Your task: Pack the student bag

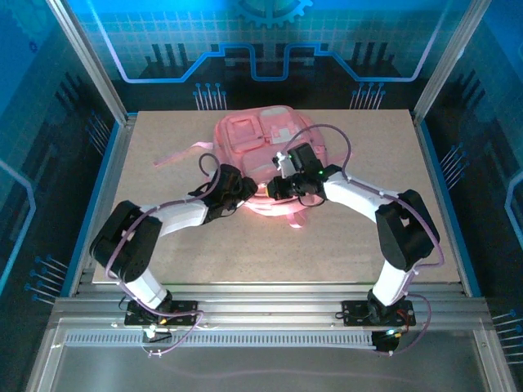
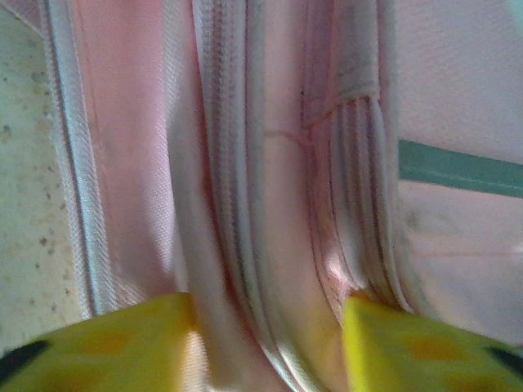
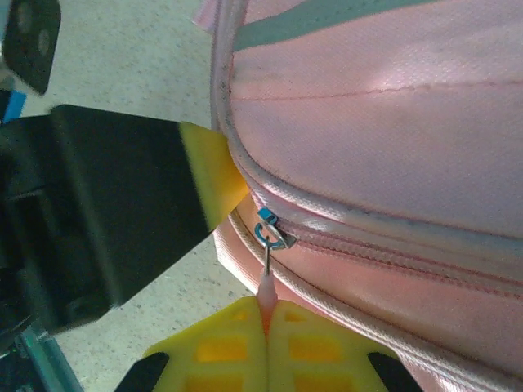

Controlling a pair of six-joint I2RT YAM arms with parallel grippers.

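Tightly, right hand (image 3: 266,317) pinches zipper pull (image 3: 266,287) on student bag (image 3: 392,122).

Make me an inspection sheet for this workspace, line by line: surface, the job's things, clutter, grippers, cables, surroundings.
Surface: beige speckled table, flat.
Job's things: pink student bag lies at the far middle of the table, with one strap trailing left.
Clutter: nothing seen.
Grippers: the left gripper is closing on a fold of the bag beside a zip. The right gripper is shut on the pink zip pull.
Cables: purple cables loop off both arms close to the bag.
Surroundings: blue-lit panels and metal frame posts enclose the table.
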